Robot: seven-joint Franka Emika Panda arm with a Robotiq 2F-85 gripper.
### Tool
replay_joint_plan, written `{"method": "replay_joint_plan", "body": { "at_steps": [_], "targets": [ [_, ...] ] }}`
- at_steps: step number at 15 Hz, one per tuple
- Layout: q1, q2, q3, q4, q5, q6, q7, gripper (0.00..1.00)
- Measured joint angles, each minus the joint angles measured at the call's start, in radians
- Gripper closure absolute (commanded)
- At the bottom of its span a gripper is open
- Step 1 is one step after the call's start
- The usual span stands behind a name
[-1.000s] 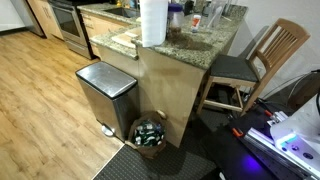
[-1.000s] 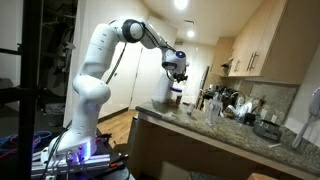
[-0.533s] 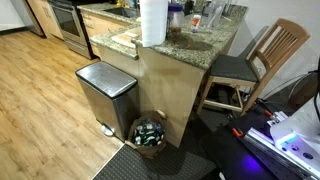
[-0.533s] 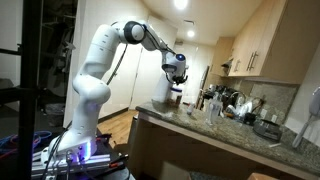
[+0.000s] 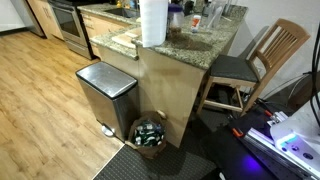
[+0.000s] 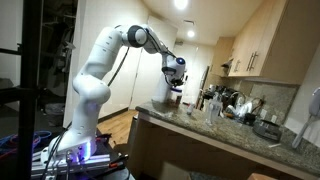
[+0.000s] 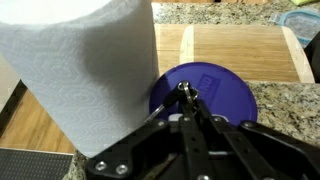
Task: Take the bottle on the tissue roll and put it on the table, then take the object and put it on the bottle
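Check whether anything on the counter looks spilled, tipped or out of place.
Nothing stands out. The tissue roll stands upright on the granite counter, a blue round lid shows beside it below the shut gripper, and nothing looks spilled.

A light wood plank floor (image 5: pixel 40 100) runs past a stainless steel oven (image 5: pixel 68 18) in an exterior view. A steel pedal bin (image 5: pixel 103 95) stands just beside a brown paper bag (image 5: pixel 150 133), with a dark mat (image 5: pixel 150 166) in front. A slatted wooden chair (image 5: pixel 235 68) stands nearby. Pale wall cabinets (image 6: pixel 262 40) hang beneath a bright ceiling light (image 6: pixel 181 5).
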Motion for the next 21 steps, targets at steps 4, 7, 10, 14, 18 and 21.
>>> {"method": "replay_joint_plan", "body": {
  "at_steps": [4,7,10,14,18,21],
  "targets": [
    [-0.001,0.045,0.004,0.044,0.005,0.002,-0.042,1.0],
    [-0.007,0.08,0.003,0.084,0.007,0.008,-0.07,0.74],
    [0.002,0.087,-0.012,0.091,-0.072,0.022,-0.018,0.6],
    [0.087,0.046,-0.099,0.058,-0.395,0.028,0.296,0.27],
    [0.114,-0.054,-0.102,0.028,-0.673,0.044,0.527,0.0],
    [0.116,-0.173,-0.065,-0.005,-0.759,0.107,0.581,0.0]
  ]
}}
